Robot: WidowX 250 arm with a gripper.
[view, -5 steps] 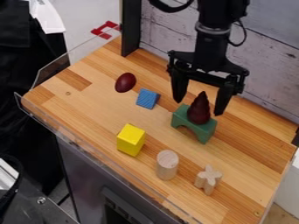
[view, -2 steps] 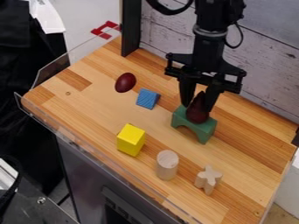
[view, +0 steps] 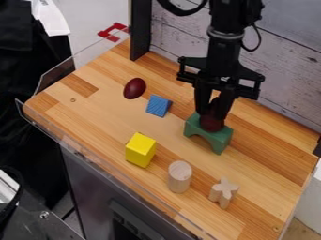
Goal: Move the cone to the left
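Note:
The gripper hangs over the right rear part of the wooden table, shut on the dark red cone. One finger is on each side of the cone's upper part, hiding much of it. The cone's rounded base rests on top of the green arch block.
Left of the arch are a blue block and a dark red egg. A yellow block, a wooden cylinder and a wooden cross-shaped piece stand nearer the front. A clear rim edges the table.
The gripper was wide open around the cone a second ago; its fingers have come together on the cone's upper part. The arm stayed in place, and the cone stayed on the arch.

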